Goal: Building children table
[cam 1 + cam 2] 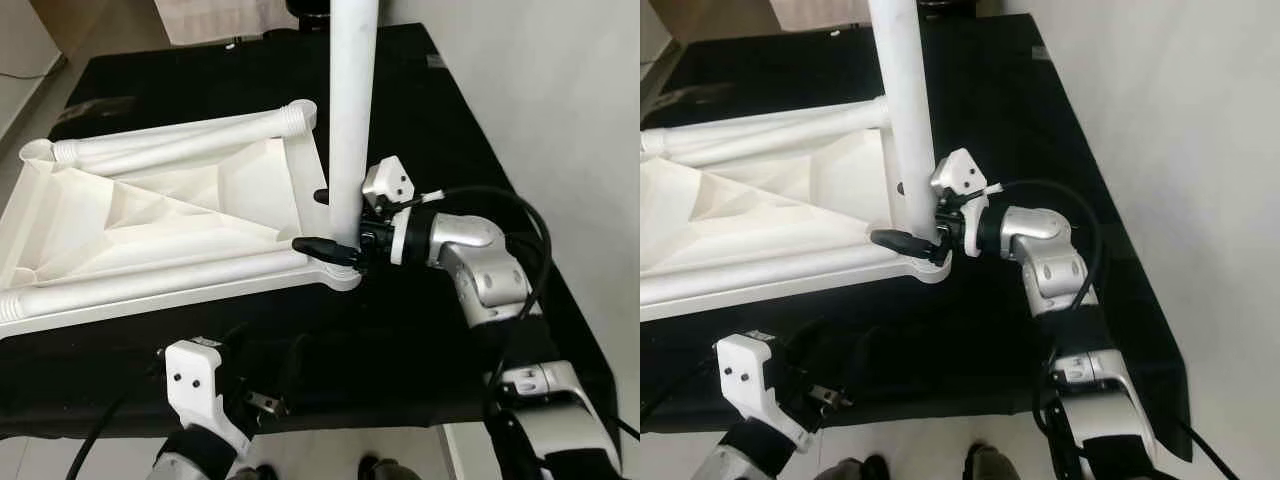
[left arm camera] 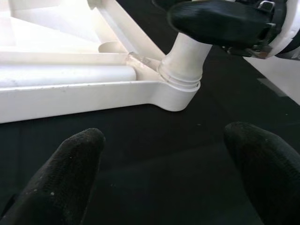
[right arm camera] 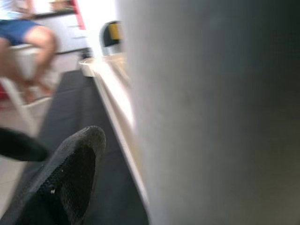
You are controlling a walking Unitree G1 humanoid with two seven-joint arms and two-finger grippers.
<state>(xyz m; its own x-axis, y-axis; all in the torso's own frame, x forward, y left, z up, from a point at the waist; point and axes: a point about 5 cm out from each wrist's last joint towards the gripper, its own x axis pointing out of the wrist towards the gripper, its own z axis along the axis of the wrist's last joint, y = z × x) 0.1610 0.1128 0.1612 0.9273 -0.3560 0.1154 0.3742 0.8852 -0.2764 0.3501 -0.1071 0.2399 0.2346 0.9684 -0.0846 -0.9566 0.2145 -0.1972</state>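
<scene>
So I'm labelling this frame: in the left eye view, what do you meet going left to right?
Upturned white tabletop → upright white leg → right gripper → silver right arm.

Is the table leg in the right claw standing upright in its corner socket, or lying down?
Upright. The white table leg rises vertically from the corner socket of the upturned tabletop, gripped by the right claw.
</scene>
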